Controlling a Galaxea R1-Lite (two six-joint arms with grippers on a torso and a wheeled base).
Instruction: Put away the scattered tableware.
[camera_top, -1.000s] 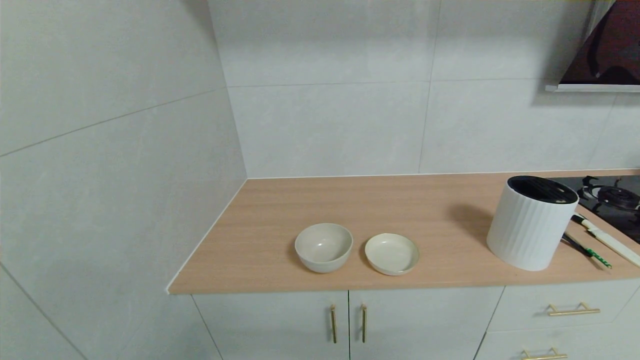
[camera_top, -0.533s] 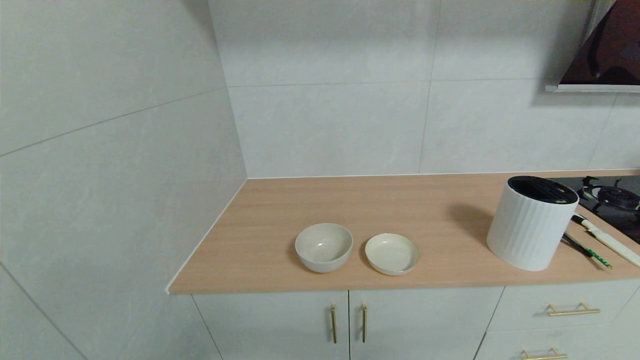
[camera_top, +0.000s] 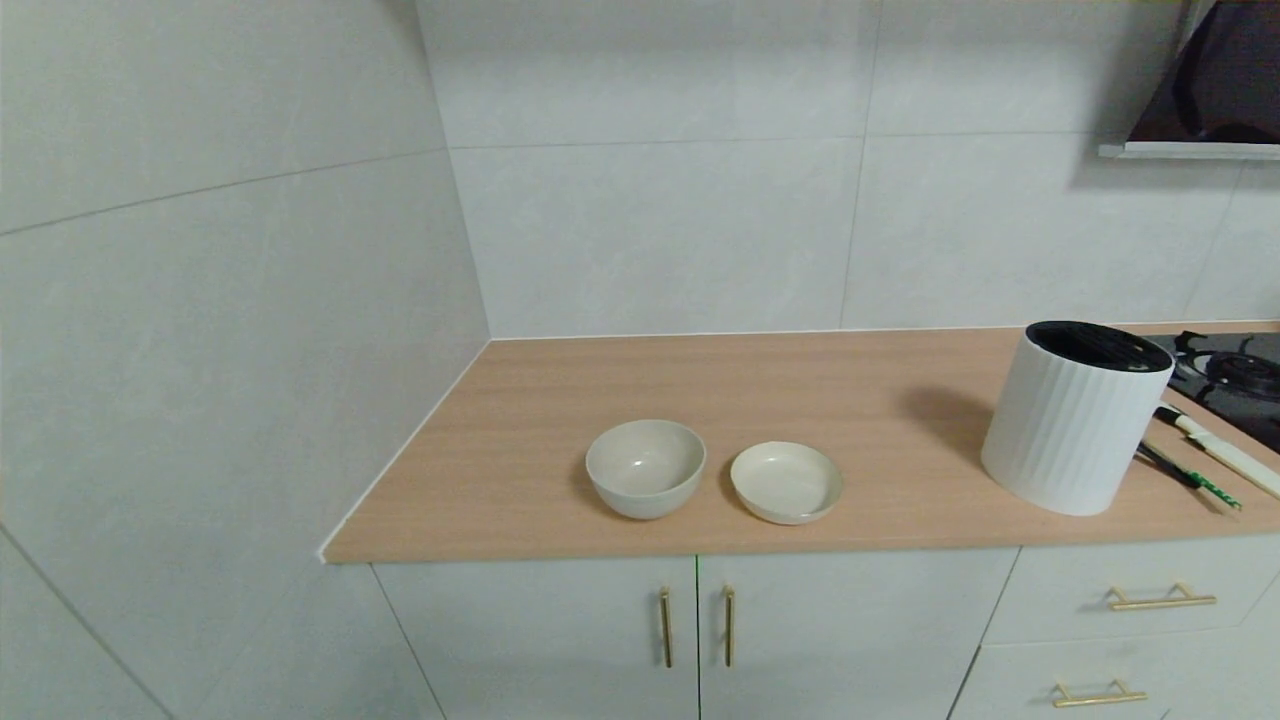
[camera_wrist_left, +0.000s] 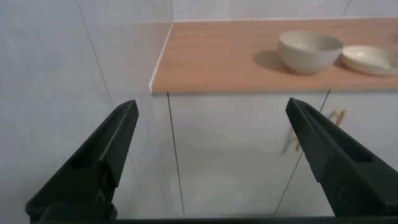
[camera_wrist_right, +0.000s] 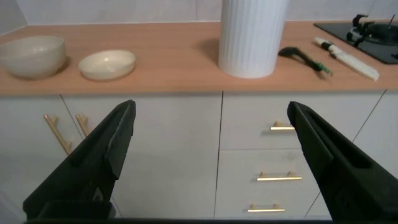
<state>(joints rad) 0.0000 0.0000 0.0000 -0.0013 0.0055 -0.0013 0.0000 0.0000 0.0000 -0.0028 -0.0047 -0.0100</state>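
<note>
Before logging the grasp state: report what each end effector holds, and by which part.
Nothing is held. The left end effector and right end effector are both open and empty; the bowl and dish sit on the counter.

Glossy ceramic bowl (camera_top: 645, 468) and dish (camera_top: 786, 482) sit on a matt wood-grain counter (camera_top: 800, 390).

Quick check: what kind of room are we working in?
Most likely a home kitchen: a wooden countertop over white cabinets, a gas stove at its right end, and tiled walls behind.
</note>
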